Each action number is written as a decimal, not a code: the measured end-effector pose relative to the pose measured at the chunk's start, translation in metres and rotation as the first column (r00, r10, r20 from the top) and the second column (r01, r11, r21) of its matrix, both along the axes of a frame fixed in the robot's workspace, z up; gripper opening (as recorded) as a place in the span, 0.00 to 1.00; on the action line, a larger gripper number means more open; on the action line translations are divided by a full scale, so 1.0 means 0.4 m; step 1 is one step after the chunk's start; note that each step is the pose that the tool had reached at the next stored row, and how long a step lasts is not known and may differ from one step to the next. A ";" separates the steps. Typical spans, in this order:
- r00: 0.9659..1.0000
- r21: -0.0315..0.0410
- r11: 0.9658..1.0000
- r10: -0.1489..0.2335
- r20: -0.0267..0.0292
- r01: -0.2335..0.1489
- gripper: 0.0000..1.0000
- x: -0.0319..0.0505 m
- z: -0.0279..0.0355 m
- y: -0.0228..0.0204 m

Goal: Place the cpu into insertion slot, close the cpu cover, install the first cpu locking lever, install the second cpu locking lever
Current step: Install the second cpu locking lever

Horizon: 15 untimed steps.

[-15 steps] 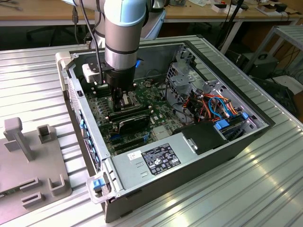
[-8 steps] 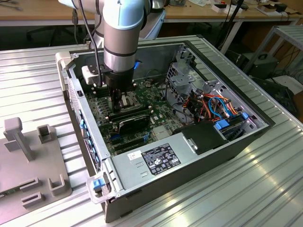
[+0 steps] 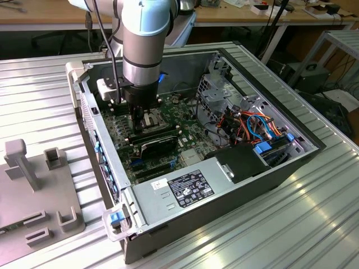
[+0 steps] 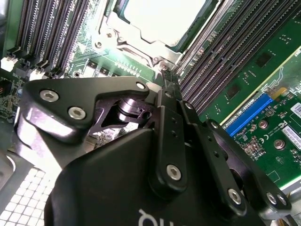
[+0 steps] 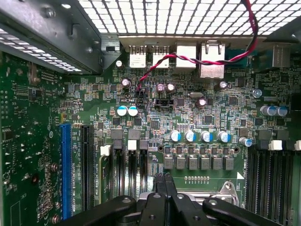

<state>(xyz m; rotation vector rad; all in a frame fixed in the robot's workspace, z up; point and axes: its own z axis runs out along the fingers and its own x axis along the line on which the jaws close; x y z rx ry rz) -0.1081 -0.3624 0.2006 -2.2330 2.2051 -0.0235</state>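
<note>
Ribbed metal desk (image 3: 291, 224) carrying an open computer case (image 3: 185, 224), arm reaching inside.
Jaws together, tips low over the green board (image 5: 211, 127) at a corner of the cover (image 4: 141, 42); beyond them the chip (image 4: 164, 19) lies seated in its socket under that frame.

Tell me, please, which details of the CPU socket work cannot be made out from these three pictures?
- Insertion slot: in the exterior view the arm and gripper stand over it.
- CPU: in the second wrist view its silvery top is cut off by the picture's edge.
- CPU cover: one corner visible there; hinge and locking levers unclear.
- Fingertips: in both wrist views the gripper's own body hides their ends.
</note>
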 end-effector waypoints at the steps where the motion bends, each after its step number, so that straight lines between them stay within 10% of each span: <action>1: 1.000 0.000 1.000 0.000 0.000 0.000 0.11 0.000 -0.001 0.000; 15: 1.000 -0.005 1.000 0.000 -0.003 0.000 0.11 -0.003 -0.002 0.017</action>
